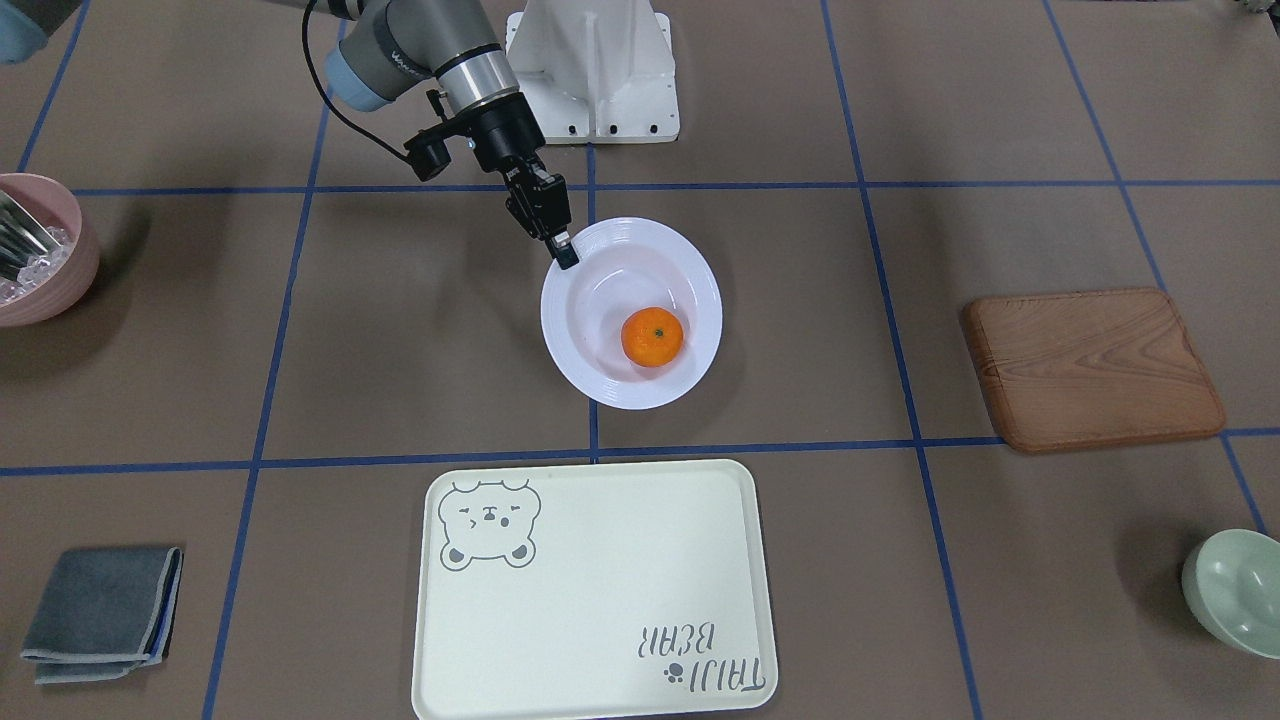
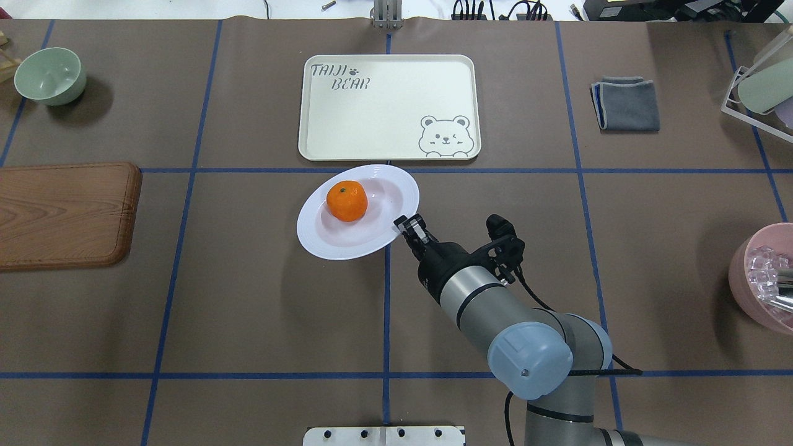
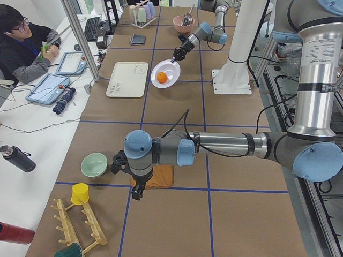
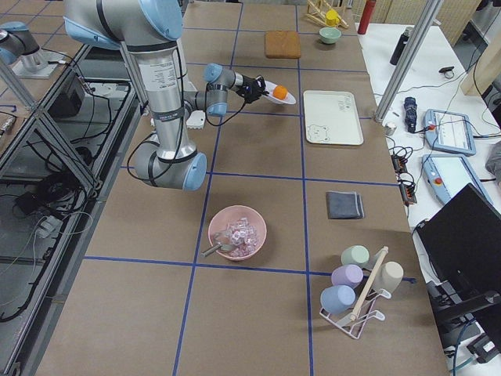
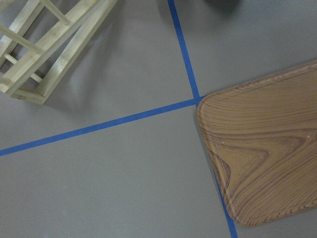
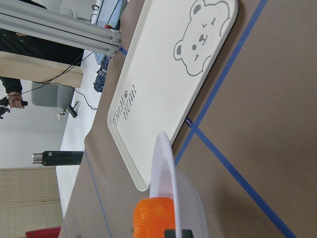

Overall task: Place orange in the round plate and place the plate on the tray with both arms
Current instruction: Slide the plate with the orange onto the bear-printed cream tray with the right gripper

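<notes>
1. The right gripper is seen clamped on the robot-side rim of the round plate. The plate appears lifted and tilted, just short of the tray.
2. The orange lies loose in the plate's well; rolling is to be expected under more tilt.
3. Plate: glossy, stiff, breakable, judged slippery under a one-sided pinch. A second hold on the opposite rim is advised.
4. Tray: matte cream, flat, corners rounded.
5. Left gripper: over the wooden board; open.

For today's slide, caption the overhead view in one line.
Right claw grips the round plate by its rim, orange inside, near the tray.
</notes>
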Robot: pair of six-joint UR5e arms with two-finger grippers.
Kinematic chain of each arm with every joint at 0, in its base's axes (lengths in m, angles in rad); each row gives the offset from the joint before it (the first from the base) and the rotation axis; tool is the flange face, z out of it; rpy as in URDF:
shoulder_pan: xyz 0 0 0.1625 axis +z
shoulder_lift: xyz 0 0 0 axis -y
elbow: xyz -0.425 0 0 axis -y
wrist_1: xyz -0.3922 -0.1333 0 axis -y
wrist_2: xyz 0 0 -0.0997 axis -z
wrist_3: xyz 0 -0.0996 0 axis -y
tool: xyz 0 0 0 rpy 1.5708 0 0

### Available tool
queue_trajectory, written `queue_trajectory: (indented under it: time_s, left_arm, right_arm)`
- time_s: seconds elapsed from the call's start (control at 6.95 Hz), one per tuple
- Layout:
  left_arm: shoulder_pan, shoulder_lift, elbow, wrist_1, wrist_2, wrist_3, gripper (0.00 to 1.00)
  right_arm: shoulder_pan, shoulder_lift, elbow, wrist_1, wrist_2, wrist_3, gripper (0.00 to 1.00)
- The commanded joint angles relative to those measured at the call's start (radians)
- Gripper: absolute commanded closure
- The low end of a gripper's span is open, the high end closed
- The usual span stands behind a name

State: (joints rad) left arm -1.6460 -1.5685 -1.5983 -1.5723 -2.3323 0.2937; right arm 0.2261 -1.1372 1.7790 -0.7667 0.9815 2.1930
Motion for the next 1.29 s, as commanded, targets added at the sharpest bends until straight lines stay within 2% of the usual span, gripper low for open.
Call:
queue_trajectory:
  time_s: [0.0,0.14,0.29,0.72,1.01,1.15]
  left_arm:
    - [0.0,0.024,-0.02,0.0,-0.002,-0.013,0.02]
    - [0.0,0.048,-0.07,0.0,-0.013,-0.103,0.02]
    - [0.0,0.074,-0.11,-0.002,-0.024,-0.129,0.02]
    - [0.002,0.074,-0.111,-0.002,-0.022,-0.128,0.02]
    - [0.003,0.073,-0.111,-0.002,-0.022,-0.13,0.02]
    - [0.003,0.071,-0.111,-0.002,-0.022,-0.13,0.02]
  right_arm:
    - [0.071,0.022,-0.004,0.027,0.0,0.017,1.0]
    - [0.128,0.037,-0.012,0.021,0.011,0.09,1.0]
    - [0.162,0.078,-0.076,0.02,0.017,0.108,1.0]
    - [0.277,0.294,-0.455,0.015,0.014,0.244,1.0]
    - [0.298,0.396,-0.617,-0.034,0.005,0.284,1.0]
    - [0.299,0.427,-0.668,-0.034,-0.007,0.293,1.0]
